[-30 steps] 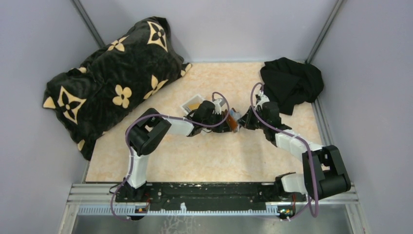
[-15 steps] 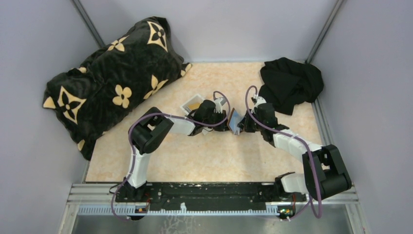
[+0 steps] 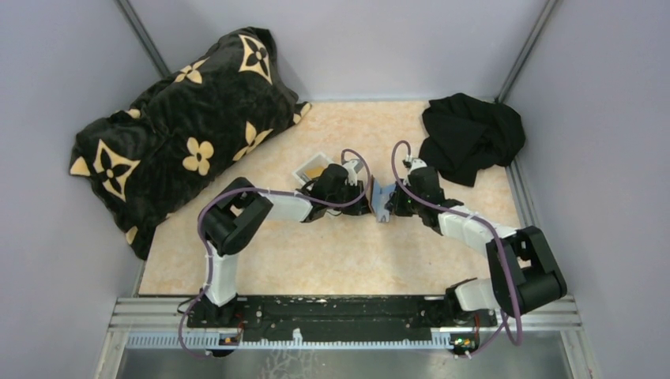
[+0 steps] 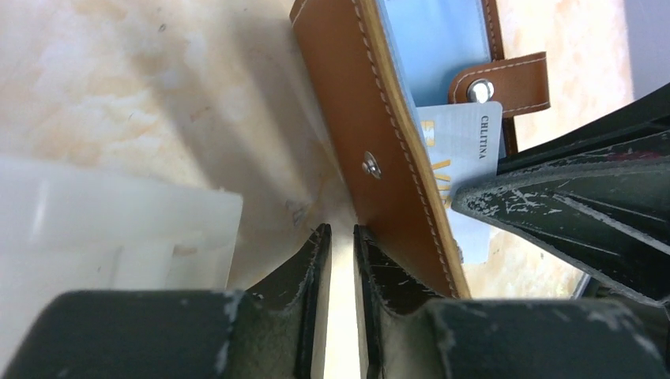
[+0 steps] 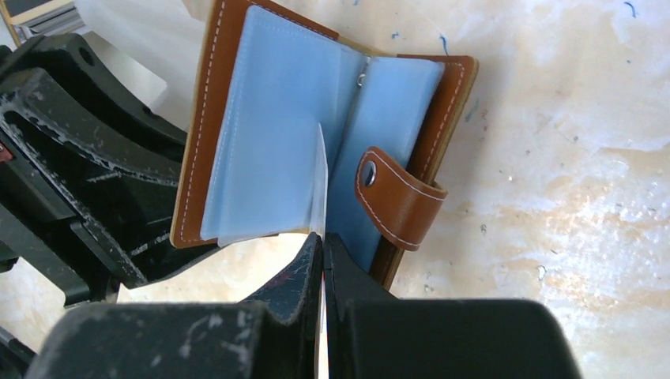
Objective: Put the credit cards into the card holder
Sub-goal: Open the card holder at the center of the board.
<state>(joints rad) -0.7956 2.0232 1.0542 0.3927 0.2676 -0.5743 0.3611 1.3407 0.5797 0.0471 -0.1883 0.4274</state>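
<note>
- Silver-grey thin plastic credit card (image 5: pixel 321 181) stands edge-on at the open brown leather card holder (image 5: pixel 269 134). Its leading edge is at a pale blue clear sleeve close to the holder's spine. I judge it to be entering the sleeve, not yet seated.
- Right claw (image 5: pixel 322 246) is clenched on that card's near end, just on the near side of the holder.
- As far as the wrist views show, the holder's visible sleeves have no card fully home. The task therefore looks early: this card has to be pushed in, and others follow.
- Left claw (image 4: pixel 340 237) is at the holder's left cover, its jaws parted by a narrow slit with nothing between them. One finger lies against or just beside the cover's outer face; I cannot tell which.
- White rectangular plastic tray (image 3: pixel 301 170) sits beyond the holder, to its left. Something tan lies inside it, probably a card waiting its turn.
</note>
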